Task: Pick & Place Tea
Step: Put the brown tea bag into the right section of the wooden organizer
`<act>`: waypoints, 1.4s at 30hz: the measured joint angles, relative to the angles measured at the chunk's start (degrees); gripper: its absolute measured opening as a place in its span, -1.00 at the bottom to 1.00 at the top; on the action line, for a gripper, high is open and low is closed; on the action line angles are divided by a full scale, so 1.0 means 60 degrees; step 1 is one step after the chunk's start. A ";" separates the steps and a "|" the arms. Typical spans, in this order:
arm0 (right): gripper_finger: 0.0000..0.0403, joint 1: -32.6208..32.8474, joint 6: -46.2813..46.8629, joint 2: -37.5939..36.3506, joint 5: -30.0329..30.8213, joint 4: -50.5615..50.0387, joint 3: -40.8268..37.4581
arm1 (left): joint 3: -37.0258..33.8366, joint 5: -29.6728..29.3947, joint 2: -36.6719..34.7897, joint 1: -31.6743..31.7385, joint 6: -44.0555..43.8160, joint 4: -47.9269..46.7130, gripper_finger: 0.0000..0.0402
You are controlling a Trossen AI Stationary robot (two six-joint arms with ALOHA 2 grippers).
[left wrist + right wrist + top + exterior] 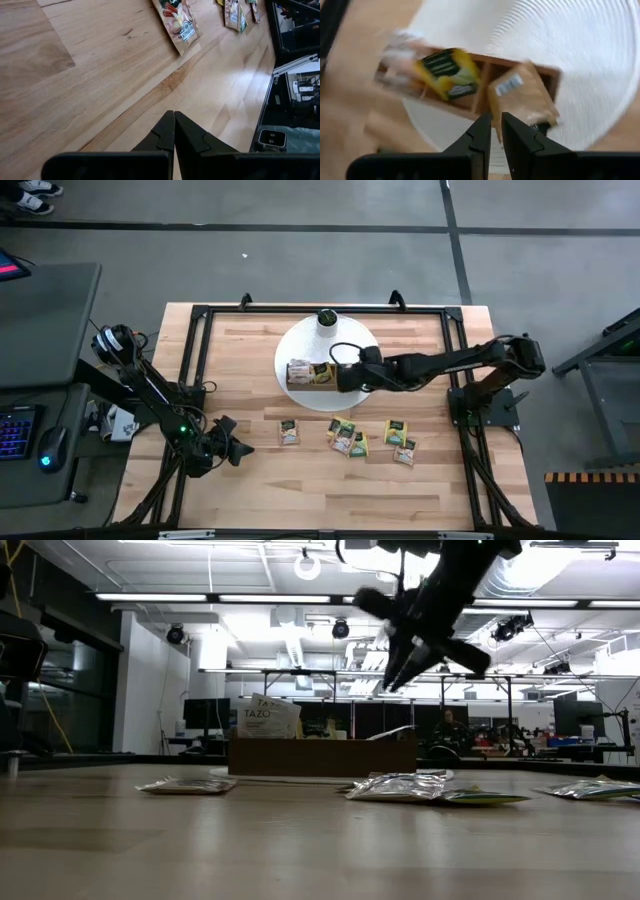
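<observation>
The brown three-compartment tray (303,383) stands on a white plate (300,340). It holds a white sachet (268,718) upright in one end compartment, a green-yellow sachet (447,72) in the middle one, and a tan sachet (522,95) tilted in the other end. Several more sachets (343,437) lie flat on the table nearer the front. My right gripper (496,122) hangs above the tray's right end (388,682), its fingers a narrow gap apart, clear of the tan sachet. My left gripper (174,114) is shut and waits near the table's near-left part (238,448).
A small white cylinder with a dark green top (326,320) stands on the plate's far rim. A black frame (200,315) runs around the table edges. Bare wood lies in front of the row of sachets (320,490).
</observation>
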 joint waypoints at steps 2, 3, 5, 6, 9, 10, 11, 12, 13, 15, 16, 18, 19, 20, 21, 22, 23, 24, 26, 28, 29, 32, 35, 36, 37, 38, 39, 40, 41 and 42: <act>-0.79 -0.0004 -0.2032 -0.0254 -0.0436 0.0398 0.0000 | -0.0003 0.0005 0.0000 0.0000 0.0004 0.0000 -1.00; -0.80 0.0005 -0.3039 -0.0334 -0.0787 0.0551 0.0000 | -0.0003 0.0009 0.0000 0.0000 0.0004 -0.0006 -1.00; -0.81 0.0113 -0.4917 -0.0507 -0.1677 0.0600 0.0000 | -0.0003 0.0015 0.0000 0.0000 0.0004 -0.0009 -1.00; -0.81 0.0190 -0.5697 -0.0550 -0.2035 0.0542 0.0000 | -0.0003 0.0015 0.0000 0.0000 0.0004 -0.0015 -1.00; -0.82 0.0509 -0.7496 -0.0629 -0.2542 0.0154 0.0000 | -0.0003 0.0023 0.0000 0.0000 0.0004 -0.0022 -1.00; -0.82 0.0640 -0.8043 -0.0629 -0.2506 0.0087 0.0000 | -0.0003 0.0032 0.0000 0.0000 0.0004 -0.0022 -1.00; -0.81 0.0774 -0.8564 -0.0628 -0.2410 0.0044 0.0000 | -0.0003 0.0076 0.0000 0.0000 0.0004 -0.0026 -1.00; -0.79 0.0897 -0.9091 -0.0598 -0.2304 0.0028 0.0000 | -0.0003 0.0134 0.0000 0.0000 0.0004 -0.0034 -1.00; -0.76 0.1007 -0.9693 -0.0583 -0.2222 0.0033 0.0000 | -0.0003 0.0139 0.0000 0.0000 0.0006 -0.0065 -1.00; -0.69 0.1183 -1.0900 -0.0578 -0.2138 0.0032 0.0000 | -0.0003 0.0135 0.0000 0.0000 0.0004 -0.0084 -1.00; -0.64 0.1255 -1.1477 -0.0578 -0.2094 0.0018 0.0000 | -0.0003 0.0132 0.0000 0.0000 0.0004 -0.0084 -1.00; -0.53 0.1353 -1.2300 -0.0578 -0.1975 -0.0102 0.0000 | -0.0003 0.0128 0.0000 0.0000 0.0001 -0.0084 -1.00; -0.47 0.1370 -1.2566 -0.0578 -0.1936 -0.0222 0.0000 | -0.0003 0.0128 0.0000 0.0000 -0.0006 -0.0080 -1.00; -0.40 0.1391 -1.2799 -0.0578 -0.1894 -0.0322 -0.0011 | -0.0003 0.0125 0.0000 0.0000 -0.0007 -0.0080 -1.00; -0.33 0.1395 -1.2999 -0.0578 -0.1879 -0.0321 -0.0086 | -0.0003 0.0122 0.0000 0.0000 -0.0007 -0.0080 -1.00; -0.26 0.1392 -1.3162 -0.0578 -0.1823 -0.0319 -0.0190 | -0.0003 0.0123 0.0000 0.0000 -0.0005 -0.0080 -1.00; -0.18 0.1392 -1.3272 -0.0578 -0.1685 -0.0353 -0.0311 | -0.0003 0.0130 0.0000 0.0000 -0.0003 -0.0077 -1.00; -0.10 0.1384 -1.3434 -0.0575 -0.1465 -0.0399 -0.0445 | -0.0003 0.0136 0.0000 0.0000 -0.0010 -0.0074 -1.00; 0.05 0.1381 -1.3849 -0.0563 -0.0897 -0.0357 -0.0699 | -0.0003 0.0137 0.0000 0.0000 -0.0032 0.0000 -1.00; 0.19 0.1391 -1.4413 -0.0567 -0.0275 -0.0001 -0.1028 | -0.0003 0.0136 0.0000 0.0000 -0.0032 0.0064 -1.00; 0.25 0.1418 -1.4702 -0.0567 -0.0068 0.0222 -0.1217 | -0.0003 0.0136 0.0000 0.0000 -0.0030 0.0110 -1.00; 0.36 0.1568 -1.5629 -0.0563 0.0600 0.1203 -0.1854 | -0.0003 0.0136 0.0000 0.0000 -0.0021 0.0166 -1.00; 0.40 0.1776 -1.6587 -0.0563 0.1311 0.2212 -0.2538 | -0.0003 0.0136 0.0000 0.0000 -0.0028 0.0178 -1.00; 0.41 0.1819 -1.6803 -0.0563 0.1437 0.2502 -0.2755 | -0.0003 0.0139 0.0000 0.0000 -0.0032 0.0179 -1.00; 0.40 0.1851 -1.6967 -0.0563 0.1551 0.2794 -0.2953 | -0.0003 0.0139 0.0000 0.0000 -0.0032 0.0191 -1.00; 0.40 0.1888 -1.7035 -0.0563 0.1625 0.3075 -0.3127 | -0.0003 0.0139 0.0000 0.0000 -0.0032 0.0203 -1.00; 0.40 0.1914 -1.7067 -0.0563 0.1738 0.3290 -0.3277 | -0.0003 0.0139 0.0000 0.0000 -0.0032 0.0204 -1.00; 0.39 0.1942 -1.7083 -0.0563 0.1864 0.3376 -0.3401 | -0.0003 0.0139 0.0000 0.0000 -0.0032 0.0203 -1.00; 0.38 0.1957 -1.7087 -0.0563 0.1947 0.3443 -0.3507 | -0.0003 0.0139 0.0000 0.0000 -0.0032 0.0201 -1.00; 0.38 0.1956 -1.7091 -0.0563 0.2007 0.3540 -0.3593 | -0.0003 0.0139 0.0000 0.0000 -0.0032 0.0204 -1.00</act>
